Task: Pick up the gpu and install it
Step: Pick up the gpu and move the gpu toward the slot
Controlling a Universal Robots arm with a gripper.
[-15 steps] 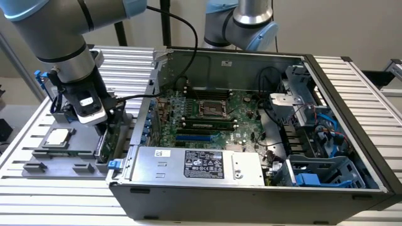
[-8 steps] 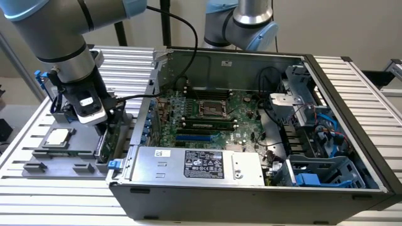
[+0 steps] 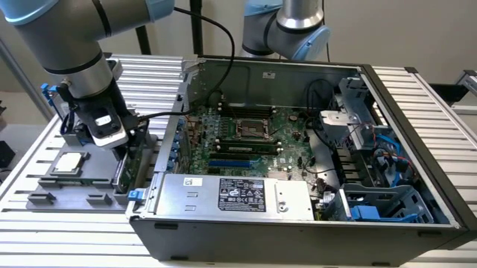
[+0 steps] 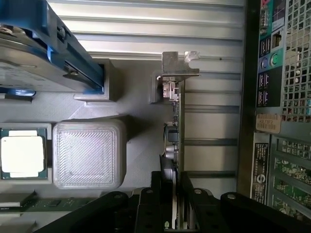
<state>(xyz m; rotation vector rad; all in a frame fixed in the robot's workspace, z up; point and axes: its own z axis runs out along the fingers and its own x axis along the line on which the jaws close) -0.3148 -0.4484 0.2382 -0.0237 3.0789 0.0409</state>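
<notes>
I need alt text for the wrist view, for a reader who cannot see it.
The gripper clamps the gpu, which stands on edge in a grey tray. A processor chip and a blue-railed hard drive sit beside it.

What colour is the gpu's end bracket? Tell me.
Silver. The bracket shows best in the wrist view.
</notes>
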